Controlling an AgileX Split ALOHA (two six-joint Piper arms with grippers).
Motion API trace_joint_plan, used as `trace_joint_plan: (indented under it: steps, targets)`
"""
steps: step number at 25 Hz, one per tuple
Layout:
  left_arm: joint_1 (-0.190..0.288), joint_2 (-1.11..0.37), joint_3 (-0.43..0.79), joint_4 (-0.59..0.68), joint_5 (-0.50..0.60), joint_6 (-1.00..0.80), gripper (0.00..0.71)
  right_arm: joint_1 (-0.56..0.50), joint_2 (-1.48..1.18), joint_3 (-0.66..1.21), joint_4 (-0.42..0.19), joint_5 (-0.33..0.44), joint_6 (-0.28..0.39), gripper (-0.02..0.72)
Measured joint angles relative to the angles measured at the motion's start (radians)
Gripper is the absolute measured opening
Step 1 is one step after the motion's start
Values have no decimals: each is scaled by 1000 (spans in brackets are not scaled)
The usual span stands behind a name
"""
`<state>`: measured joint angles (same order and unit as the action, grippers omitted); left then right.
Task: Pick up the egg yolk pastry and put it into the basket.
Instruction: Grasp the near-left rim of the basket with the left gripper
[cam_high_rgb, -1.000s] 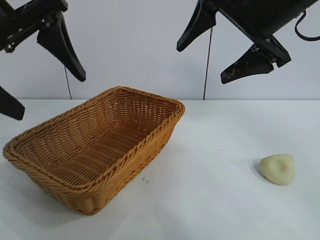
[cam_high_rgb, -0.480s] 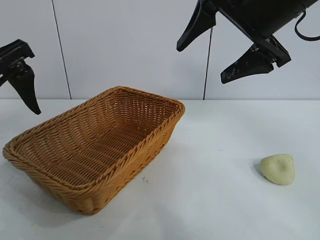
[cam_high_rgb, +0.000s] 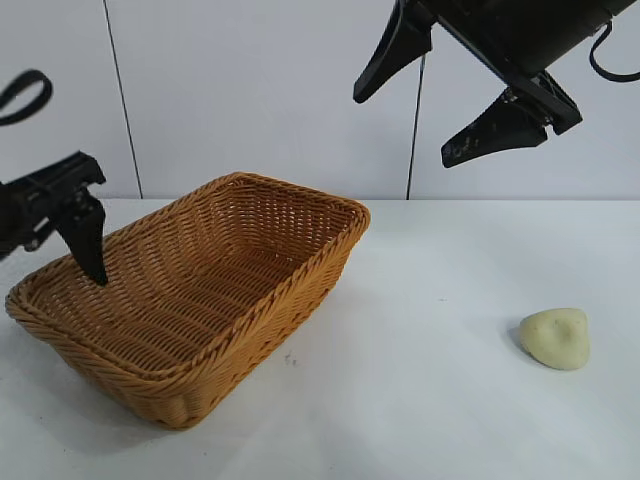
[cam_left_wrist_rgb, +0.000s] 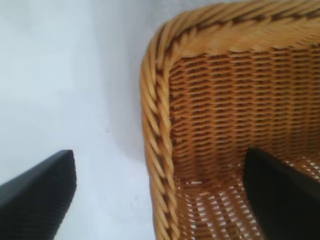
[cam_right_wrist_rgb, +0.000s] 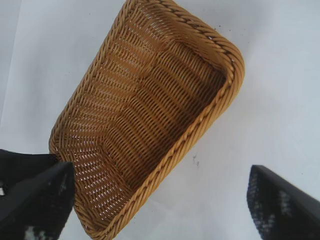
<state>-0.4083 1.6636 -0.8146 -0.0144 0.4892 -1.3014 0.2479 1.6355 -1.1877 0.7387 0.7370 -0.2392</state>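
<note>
Quick tally as it stood: one basket (cam_high_rgb: 195, 300) sat on the left half of the table, and there was only that one. One egg yolk pastry (cam_high_rgb: 556, 338) lay alone, well apart from it on the right, near side. One white table (cam_high_rgb: 420, 400) carried both. Two black grippers showed: one left gripper (cam_left_wrist_rgb: 160, 200) low at the basket's far left corner, one right gripper (cam_high_rgb: 440, 95) high at the upper right. Each had two fingers, so four fingers in all. On the far wall, two dark vertical seams were countable.
</note>
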Motion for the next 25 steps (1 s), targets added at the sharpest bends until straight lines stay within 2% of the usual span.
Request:
trace_joint_plan:
  steps: [4, 10, 11, 13, 16, 17, 18, 22, 25]
  targets:
    - [0, 110, 1, -16, -77, 0, 647, 0, 0, 0, 0, 0, 0, 666]
    - [0, 126, 9, -34, -113, 0, 638, 0, 0, 0, 0, 0, 0, 666]
    - [0, 126, 9, -34, -115, 0, 612, 0, 0, 0, 0, 0, 0, 666]
    - [0, 126, 9, -36, -115, 0, 503, 0, 0, 0, 0, 0, 0, 666]
    - [0, 126, 9, -37, -108, 0, 211, 0, 0, 0, 0, 0, 0, 666]
    - [0, 126, 9, -37, -105, 3, 139, 0, 0, 0, 0, 0, 0, 666]
    - [0, 126, 9, -44, -106, 2, 101, 0, 0, 0, 0, 0, 0, 666]
    - [6, 121, -22, -71, -74, 91, 86, 0, 0, 0, 0, 0, 0, 666]
    - [42, 117, -87, -122, -11, 283, 85, 0, 0, 0, 0, 1, 0, 666]
